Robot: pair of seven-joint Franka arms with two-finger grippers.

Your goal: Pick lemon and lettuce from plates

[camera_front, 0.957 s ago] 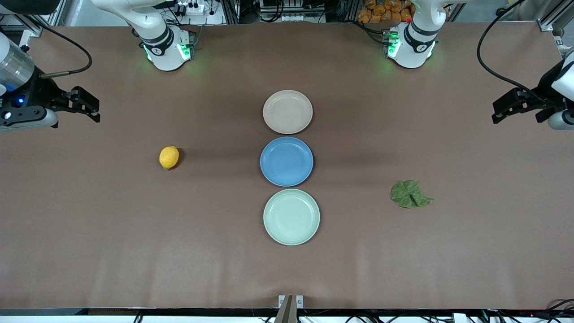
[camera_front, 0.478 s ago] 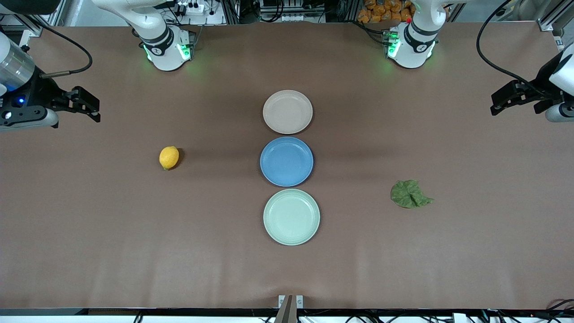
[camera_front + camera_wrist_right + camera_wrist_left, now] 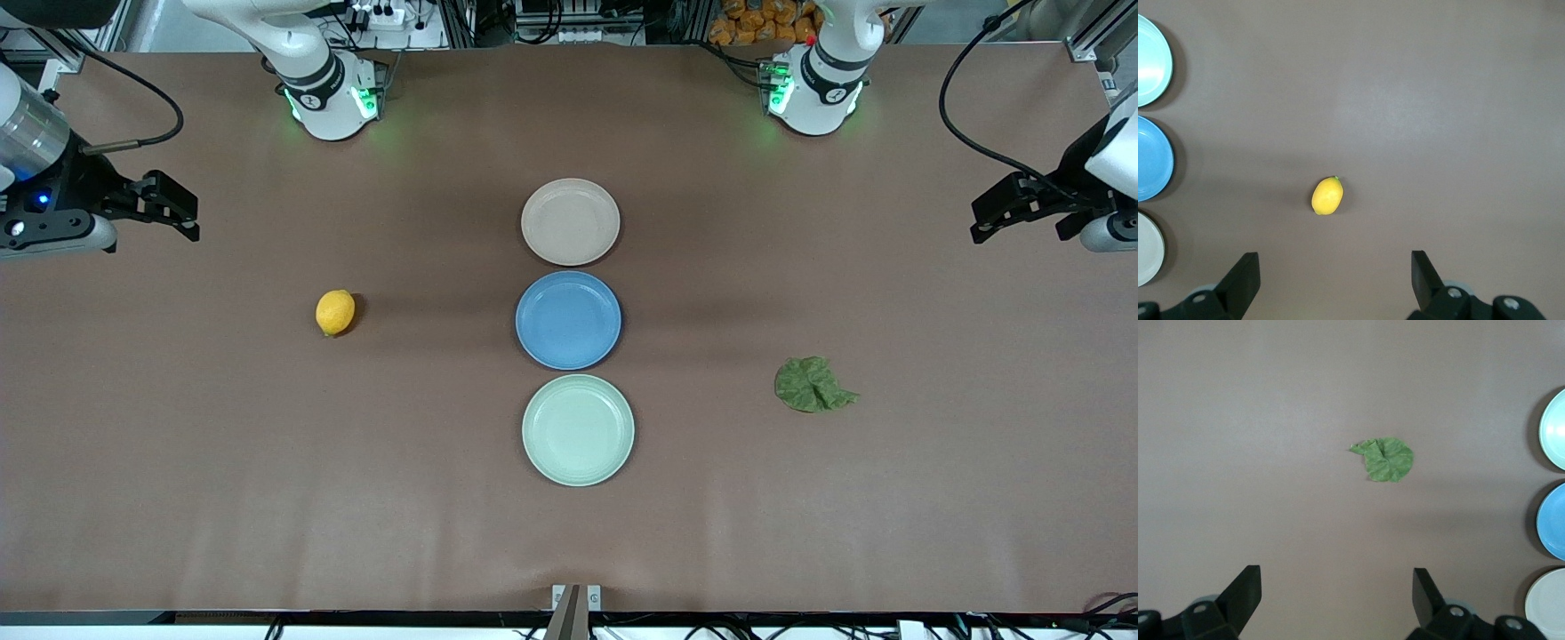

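1. On the brown table (image 3: 267, 462) we see all three plates (image 3: 570, 221) (image 3: 578, 430) bare.
2. The lemon (image 3: 335, 312) lies toward the right arm's end, the lettuce (image 3: 811, 385) toward the left's.
3. Our left gripper (image 3: 1000, 213) and right gripper (image 3: 169, 206) hang wide open over the table's ends.

Even overhead light, soft short shadows, sharp focus, no glare

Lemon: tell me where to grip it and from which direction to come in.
Take the lemon across its narrow middle, coming straight down from above. It lies on its side on the bare table, toward the right arm's end, off the plates, with open space all round. Its long axis runs between the nubbed tip and the other end, so fingers closing across the short width should hold best. The right gripper, open, seems better placed.
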